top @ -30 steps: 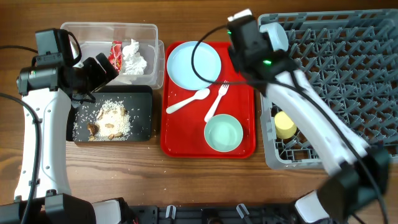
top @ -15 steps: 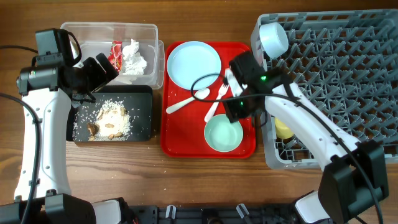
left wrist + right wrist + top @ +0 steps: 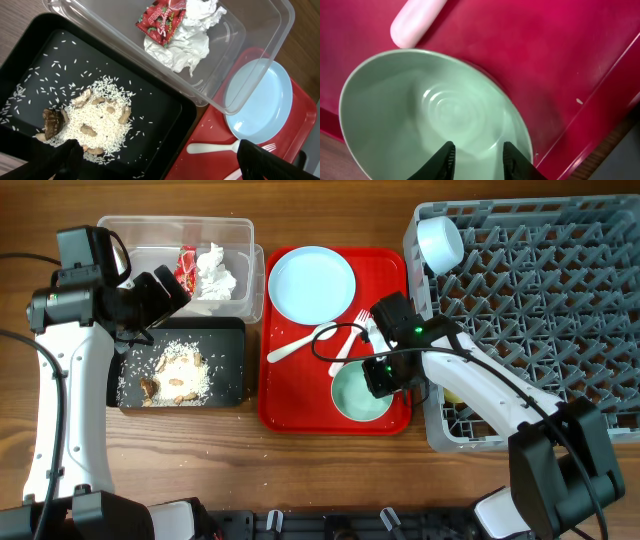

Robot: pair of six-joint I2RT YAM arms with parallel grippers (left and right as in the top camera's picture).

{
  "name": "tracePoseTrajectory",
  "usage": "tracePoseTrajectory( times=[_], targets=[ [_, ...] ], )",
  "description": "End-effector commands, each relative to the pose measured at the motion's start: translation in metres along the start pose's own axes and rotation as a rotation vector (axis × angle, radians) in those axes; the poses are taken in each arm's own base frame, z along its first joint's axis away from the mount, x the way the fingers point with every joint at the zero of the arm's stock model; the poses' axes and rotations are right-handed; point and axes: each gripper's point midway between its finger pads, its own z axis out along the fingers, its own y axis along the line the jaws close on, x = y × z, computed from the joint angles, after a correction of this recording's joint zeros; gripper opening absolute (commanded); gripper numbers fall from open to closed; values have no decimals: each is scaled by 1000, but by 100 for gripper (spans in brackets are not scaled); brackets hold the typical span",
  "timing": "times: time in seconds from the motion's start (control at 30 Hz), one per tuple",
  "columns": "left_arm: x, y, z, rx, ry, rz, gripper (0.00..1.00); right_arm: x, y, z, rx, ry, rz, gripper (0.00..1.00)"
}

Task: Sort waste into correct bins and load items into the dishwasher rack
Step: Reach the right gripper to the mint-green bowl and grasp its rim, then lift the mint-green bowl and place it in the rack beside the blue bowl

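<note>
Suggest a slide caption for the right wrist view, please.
Right gripper, fingers apart, above the mint bowl on the red tray.

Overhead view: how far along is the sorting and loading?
Done: wrapper and tissue in the tub, scraps in the black tray, blue bowl in the rack. In hand: right gripper open over the mint bowl. Remaining: plate, fork, spoon on the red tray.
</note>
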Motion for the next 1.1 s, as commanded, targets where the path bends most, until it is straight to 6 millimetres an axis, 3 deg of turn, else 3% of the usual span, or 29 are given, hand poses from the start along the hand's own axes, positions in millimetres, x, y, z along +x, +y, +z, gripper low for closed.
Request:
tracePoseTrajectory(
  times=[0.0, 0.1, 0.23, 0.3, 0.37, 0.5, 0.7, 0.8, 0.87, 1.03, 1.07],
  targets=[
    [-4, -3, -5, 19, -15, 4, 100, -4, 3, 1, -14, -14, 12, 48],
    [-4, -3, -5, 19, -15, 4, 100, -19, 11, -12, -41, -52, -1, 49],
    [-4, -3, -5, 19, -15, 4, 100, -47, 22, -54, -50, -150, -24, 49],
    [-4, -3, -5, 19, -15, 4, 100, -58, 18, -72, -7, -203, -23, 49],
    [-4, -3, -5, 19, -15, 4, 100, -60, 8, -76, 55, -222, -15, 49],
    [-4, -3, -5, 18, -15, 4, 100, -47, -10, -57, 138, -142, 3, 49],
    [-4, -3, -5, 19, -15, 4, 100, -23, -26, -1, 169, 17, 30, 48],
    [-4, -3, -5, 19, -15, 4, 100, -13, -29, 18, 168, 88, 54, 40],
    [-4, -3, -5, 19, -15, 4, 100, -10, -27, 24, 152, 108, 56, 28],
    [-4, -3, -5, 19, -15, 4, 100, -13, -25, 19, 147, 89, 55, 4],
    [-4, -3, -5, 19, -15, 4, 100, -15, -24, 16, 145, 79, 54, 4]
  ],
)
